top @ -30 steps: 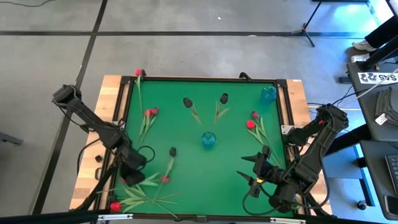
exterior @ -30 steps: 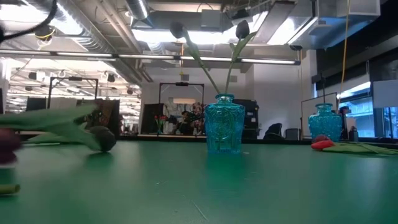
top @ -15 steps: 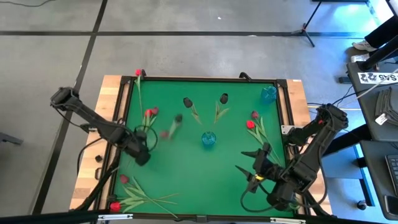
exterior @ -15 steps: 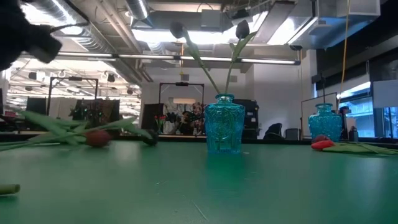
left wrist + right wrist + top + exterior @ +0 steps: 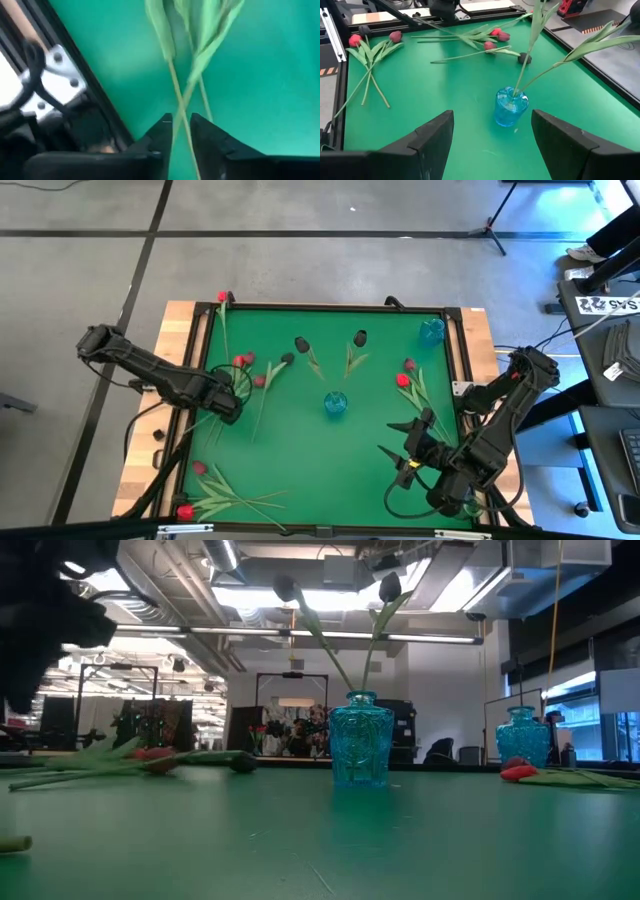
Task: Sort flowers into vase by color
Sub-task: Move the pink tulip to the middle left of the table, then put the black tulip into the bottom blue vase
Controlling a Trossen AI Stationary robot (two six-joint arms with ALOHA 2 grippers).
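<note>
My left gripper [image 5: 228,405] points down at the green mat's left side, fingers a narrow gap apart in the left wrist view [image 5: 181,124]. The thin green stems [image 5: 186,131] of two flowers run through that gap. These are a red tulip [image 5: 287,359] and a pink-red tulip [image 5: 259,381], both lying flat on the mat. The middle blue vase [image 5: 335,404] holds two near-black tulips [image 5: 288,587]. A second blue vase [image 5: 432,331] stands at the far right. My right gripper [image 5: 392,442] hovers wide open over the near right. My left gripper comes from above with its fingers [image 5: 161,131] on either side of the lower stems [image 5: 179,107], which cross just ahead of the gap. Whether the fingers touch the stems, I cannot tell. Both flowers lie on the mat, heads toward the far right.
Two red tulips [image 5: 243,360] lie beside the dropped near-black and pink-red pair and one [image 5: 222,297] lies at the far left corner. Two more [image 5: 404,375] lie right of the middle vase and two [image 5: 190,490] at the near left. A black frame [image 5: 205,340] edges the mat.
My left gripper has gone from the near left toward the far edge and tipped to point down. It has swept the near-black and pink-red tulips with it. They have moved stems and all and now lie beside the red pair.
</note>
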